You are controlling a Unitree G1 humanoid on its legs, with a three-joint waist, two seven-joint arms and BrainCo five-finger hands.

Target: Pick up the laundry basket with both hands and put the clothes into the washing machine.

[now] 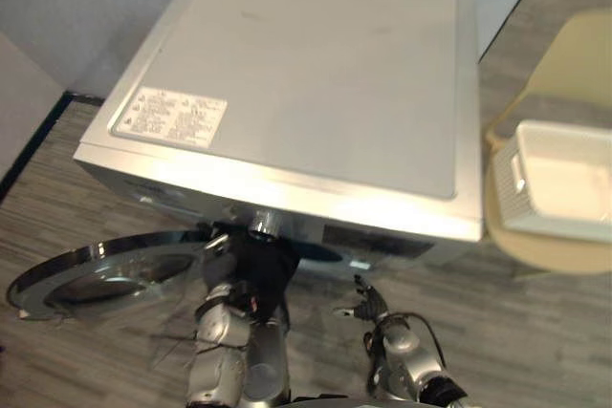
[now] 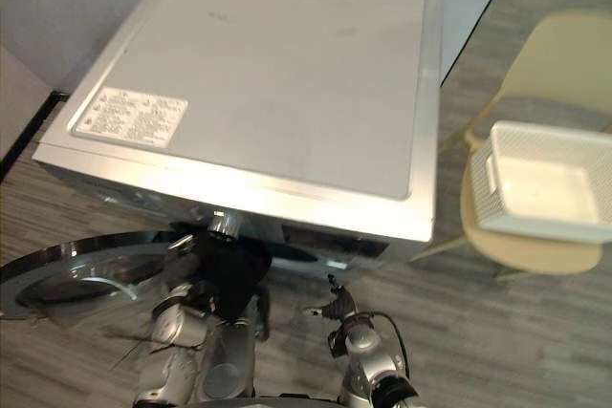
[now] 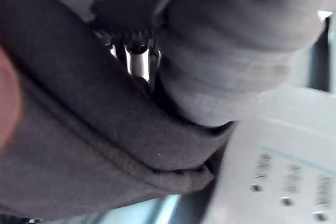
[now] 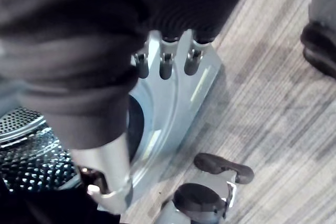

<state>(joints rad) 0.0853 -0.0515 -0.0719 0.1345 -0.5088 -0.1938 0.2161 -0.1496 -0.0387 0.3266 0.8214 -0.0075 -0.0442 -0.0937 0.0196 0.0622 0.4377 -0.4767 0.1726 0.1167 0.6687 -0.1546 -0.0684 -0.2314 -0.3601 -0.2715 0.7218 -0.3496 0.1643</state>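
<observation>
A dark grey garment (image 1: pixel 260 265) hangs bunched in front of the silver washing machine (image 1: pixel 287 74), just under its front edge by the opening. My left hand (image 1: pixel 222 317) is right below it, and in the left wrist view the garment (image 3: pixel 79 156) wraps around its fingers (image 3: pixel 137 61). My right hand (image 1: pixel 368 311) hovers low in front of the machine, to the right of the cloth, fingers (image 4: pixel 165 64) straight and holding nothing. The perforated drum (image 4: pixel 26 156) shows in the right wrist view. The white laundry basket (image 1: pixel 559 179) sits on a chair to the right.
The machine's round door (image 1: pixel 96 274) is swung open to the left, low over the grey wood floor. The beige chair (image 1: pixel 574 64) holding the basket stands close to the machine's right side. A wall runs behind and to the left.
</observation>
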